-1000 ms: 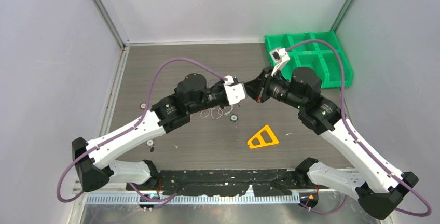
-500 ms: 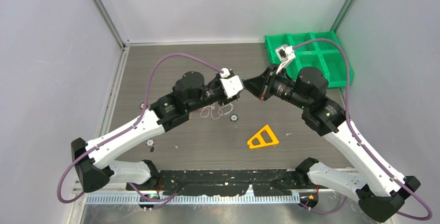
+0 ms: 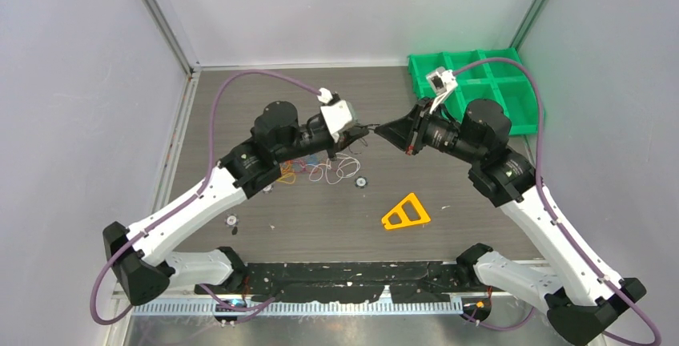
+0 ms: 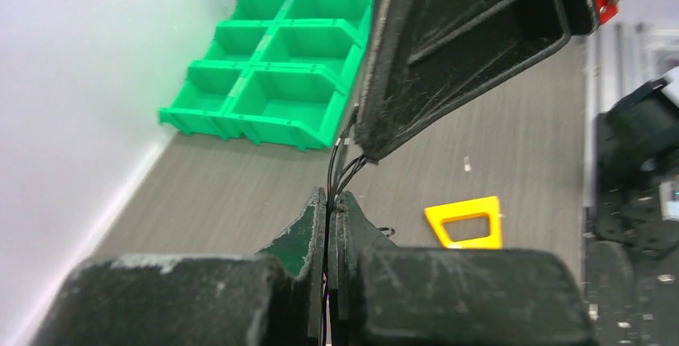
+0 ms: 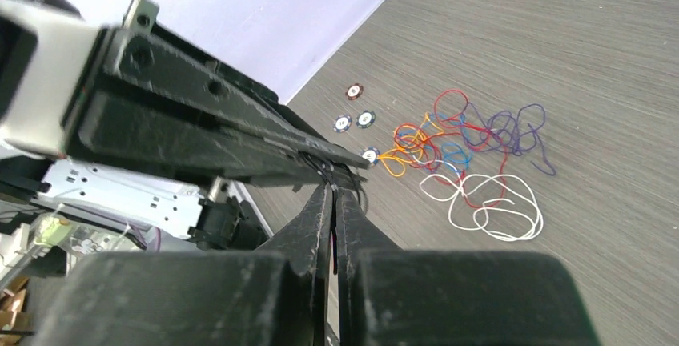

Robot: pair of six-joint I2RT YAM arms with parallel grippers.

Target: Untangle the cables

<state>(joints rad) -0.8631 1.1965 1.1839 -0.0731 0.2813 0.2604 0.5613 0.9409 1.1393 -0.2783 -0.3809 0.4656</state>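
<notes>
At the far left a pale lavender wall point(image 3: 80, 82) is closing in the grey wood-grain table point(image 3: 320, 234). From the lower left of the top view the left arm is reaching toward the centre. Its left gripper point(image 3: 362, 130) is clenching a thin black cable point(image 4: 339, 171), whose strands are running into the pressed-together jaws.

Just below that arm, left of centre, the heap of thin coloured cables point(image 5: 468, 154) is lying on the table. Orange, red, blue and purple loops are overlapping, with a white loop point(image 5: 490, 206) at the heap's edge. The arm is covering part of the heap from above. Small round poker chips point(image 5: 366, 118) are lying just beside it.

At centre the right gripper point(image 3: 381, 130) is meeting the left one tip to tip, its jaws clamping the same black cable. Below and to the right, well apart from the heap, a flat yellow triangular frame point(image 3: 405, 213) is lying.

In the upper right corner a green plastic bin with open compartments point(image 4: 240, 126) is sitting against the wall, and the right arm is overlapping its near corner. Where the black cable is joining the heap is too fine to make out.
</notes>
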